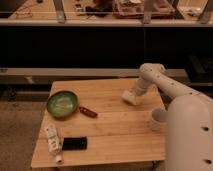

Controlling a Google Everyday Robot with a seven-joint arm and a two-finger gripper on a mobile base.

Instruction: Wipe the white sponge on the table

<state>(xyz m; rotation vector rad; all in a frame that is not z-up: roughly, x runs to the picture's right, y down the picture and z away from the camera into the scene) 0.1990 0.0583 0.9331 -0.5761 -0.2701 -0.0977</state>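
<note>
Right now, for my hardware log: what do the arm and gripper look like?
The arm is a smooth white shell: fat rounded links, a bulbous elbow, small dark dots on the nearest segment, no cables showing. The gripper, at the small flat white sponge, looks white.

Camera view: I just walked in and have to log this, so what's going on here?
The robot's single arm reaches over the table, its gripper down at the white sponge toward the far right side, seemingly wiping. A green bowl, white tube and white cup sit apart from it.
</note>
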